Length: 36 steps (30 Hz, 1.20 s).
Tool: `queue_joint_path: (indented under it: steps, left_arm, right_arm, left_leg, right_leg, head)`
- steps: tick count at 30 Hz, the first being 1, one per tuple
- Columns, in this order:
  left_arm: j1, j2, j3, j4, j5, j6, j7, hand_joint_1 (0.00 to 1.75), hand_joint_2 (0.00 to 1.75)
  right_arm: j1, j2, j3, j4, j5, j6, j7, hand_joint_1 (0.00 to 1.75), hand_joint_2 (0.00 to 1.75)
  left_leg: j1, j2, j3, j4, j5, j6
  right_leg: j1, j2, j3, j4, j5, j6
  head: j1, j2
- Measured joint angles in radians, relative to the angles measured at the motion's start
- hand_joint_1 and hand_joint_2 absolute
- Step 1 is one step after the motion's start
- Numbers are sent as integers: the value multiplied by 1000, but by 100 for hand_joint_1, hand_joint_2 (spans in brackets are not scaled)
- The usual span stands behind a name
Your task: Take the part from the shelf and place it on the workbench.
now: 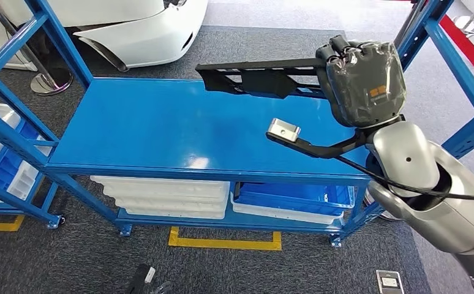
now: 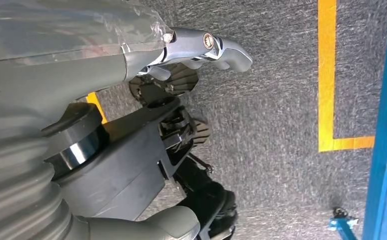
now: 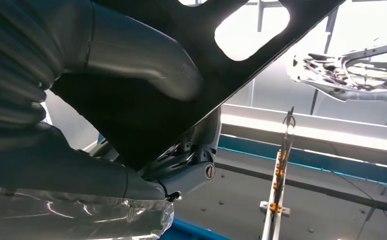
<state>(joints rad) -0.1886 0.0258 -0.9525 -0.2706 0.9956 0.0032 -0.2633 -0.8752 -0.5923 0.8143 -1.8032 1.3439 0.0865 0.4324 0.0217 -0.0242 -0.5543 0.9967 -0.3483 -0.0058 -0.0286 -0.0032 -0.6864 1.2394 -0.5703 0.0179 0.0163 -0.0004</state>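
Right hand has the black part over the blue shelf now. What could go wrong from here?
1. The right hand grips the long black part at one end, so the far end may sag or twist in the grasp.
2. The part's free end points toward the blue upright; swinging it out could clip the frame.
3. The wrist camera bracket hangs well above the shelf surface but might scrape it if lowered.

— Right arm (image 1: 427, 184): silver rounded shells, black cable looped along the forearm, small dark screw on the upper shell.

— Right hand (image 1: 363, 82): dark grey, wrapped in clear crinkled film, orange mark on the back. Just behind it, a black bracket with a silver block.

— Left hand (image 2: 131, 65): grey ribbed cover, silver finger with round brass-ringed screw.
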Motion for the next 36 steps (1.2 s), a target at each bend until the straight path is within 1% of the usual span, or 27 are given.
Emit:
queue_joint_path:
  steps: [1,2,3,4,5,6,8,10,12,13,14,15,17,18,19,20,22,24,25,27,28,29,30,32,33,34,36]
  left_arm:
    - [0,0,0,0,0,0,0,0,175]
    - [-1,0,0,0,0,0,0,0,175]
    - [-2,0,0,0,0,0,0,0,175]
    - [-2,0,0,0,0,0,0,0,175]
    - [-2,1,0,0,0,0,0,0,175]
    - [0,0,0,0,0,0,0,0,175]
    - [1,0,0,0,0,0,0,0,175]
    - [-2,0,0,0,0,0,1,0,175]
    - [-2,0,0,0,0,0,1,0,175]
    - [-2,0,0,0,0,0,2,0,175]
    - [-1,0,0,0,0,0,2,0,175]
    - [-1,0,0,0,0,0,3,0,175]
    - [-2,1,0,0,-1,0,3,0,175]
    - [-2,2,0,0,-1,1,3,0,175]
    - [-2,3,0,0,-1,1,3,0,175]
    - [-3,3,0,0,-1,1,3,0,175]
    - [-3,3,0,0,-2,1,3,0,175]
    - [-3,3,1,0,-2,1,3,0,175]
    - [-4,3,1,0,-2,0,3,0,175]
    - [-4,1,1,0,-2,-1,3,0,175]
    - [-4,0,1,0,-2,-2,3,0,175]
    - [-3,-1,1,0,-2,-2,3,0,175]
    - [-3,-2,1,0,-2,-3,3,0,175]
    - [-4,-2,1,0,-3,-3,3,0,175]
    - [-5,-2,2,0,-4,-3,3,0,175]
    - [-5,-2,2,0,-6,-4,3,0,175]
    - [-5,-3,3,0,-8,-4,3,0,175]
  right_arm:
    - [0,0,0,0,0,0,0,175,175]
    - [0,0,0,0,0,0,0,175,175]
    - [1,-1,0,0,0,0,0,175,175]
    - [2,-1,0,-1,0,0,0,175,175]
    - [3,-2,1,-2,0,0,1,175,175]
    - [4,-2,0,-2,0,0,1,175,175]
    - [4,-2,0,-3,0,0,1,175,175]
    - [3,-2,0,-3,0,0,1,175,175]
    - [3,-2,0,-3,-2,0,1,175,175]
    - [3,-2,0,-3,-4,0,2,175,175]
    - [3,-2,0,-3,-6,-1,2,175,175]
    - [3,-2,0,-3,-8,-1,2,175,175]
    - [2,-2,0,-3,-12,-2,2,175,175]
    - [2,-2,0,-3,-14,-2,2,175,175]
    - [2,-2,0,-3,-15,-2,3,175,175]
    - [2,-2,0,-3,-16,-2,4,175,175]
    - [3,-2,-1,-3,-17,-2,4,175,175]
    - [1,-3,-1,-4,-17,-2,5,175,175]
    - [0,-3,-2,-4,-18,-3,5,175,175]
    - [-1,-3,-1,-4,-19,-3,5,175,175]
    - [-1,-4,-1,-4,-20,-3,5,175,175]
    - [0,-4,-1,-4,-20,-3,5,175,175]
    - [0,-4,-1,-4,-21,-3,5,175,175]
    - [0,-4,-1,-4,-23,-3,5,175,175]
    - [0,-4,-1,-4,-24,-3,5,175,175]
    - [-1,-4,-1,-4,-25,-3,6,175,175]
    - [1,-5,-2,-4,-26,-3,7,175,175]
  left_leg:
    - [5,-5,0,9,-8,-7]
    - [7,-10,-2,19,-16,-16]
    - [9,-14,-7,30,-23,-24]
    - [9,-18,-14,39,-27,-32]
    - [8,-21,-19,42,-27,-38]
    - [9,-23,-22,45,-27,-43]
    - [9,-17,-27,55,-37,-52]
    - [7,1,-60,132,-81,-56]
    - [4,14,-127,268,-136,-54]
    - [2,15,-154,319,-148,-50]
    - [-2,16,-167,338,-143,-44]
    - [-8,16,-161,317,-118,-34]
    - [-24,18,-109,194,-46,-4]
    - [-30,21,-84,134,-20,9]
    - [-36,24,-67,92,-7,18]
    - [-39,27,-60,71,-6,23]
    - [-40,28,-53,47,1,23]
    - [-34,26,-43,18,17,23]
    - [-30,25,-39,5,24,22]
    - [-29,24,-42,2,30,23]
    - [-28,24,-45,4,30,23]
    - [-27,24,-48,9,30,22]
    - [-25,24,-52,14,29,20]
    - [-20,22,-60,31,23,11]
    - [-20,21,-66,41,19,5]
    - [-20,20,-72,49,17,-2]
    - [-22,19,-80,57,20,-14]
  right_leg:
    - [-5,1,18,-62,43,6]
    - [-7,7,38,-117,74,12]
    - [-8,13,53,-160,89,13]
    - [-8,19,58,-179,90,9]
    - [-5,22,56,-178,82,2]
    - [-4,21,54,-179,80,-9]
    - [-3,16,52,-176,79,-23]
    - [-1,8,55,-178,78,-34]
    - [6,2,55,-178,77,-40]
    - [10,-1,56,-178,76,-43]
    - [15,-3,57,-178,75,-44]
    - [20,-4,59,-178,74,-46]
    - [29,-6,64,-179,73,-49]
    - [31,-8,65,-180,73,-50]
    - [30,-9,64,-180,73,-50]
    - [28,-12,62,-181,75,-48]
    - [24,-17,61,-186,79,-39]
    - [24,-13,55,-171,63,-29]
    - [23,-8,41,-137,39,-24]
    - [17,-1,-9,-23,-20,-12]
    - [14,-1,-32,30,-39,-7]
    - [10,-1,-41,54,-41,-2]
    - [7,-1,-34,42,-24,3]
    - [1,0,25,-72,33,12]
    - [0,3,52,-128,53,11]
    - [0,6,68,-164,63,6]
    - [4,10,68,-176,65,-12]
  head:
    - [2,0]
    - [6,0]
    - [10,0]
    - [11,0]
    - [10,0]
    - [7,0]
    - [-4,0]
    - [-20,0]
    - [-35,0]
    - [-41,0]
    - [-46,0]
    - [-52,0]
    - [-59,0]
    - [-58,0]
    - [-57,0]
    - [-56,0]
    - [-61,0]
    - [-60,0]
    - [-55,0]
    - [-43,0]
    - [-38,0]
    - [-34,0]
    - [-31,0]
    - [-23,0]
    - [-18,0]
    - [-15,0]
    - [-16,0]
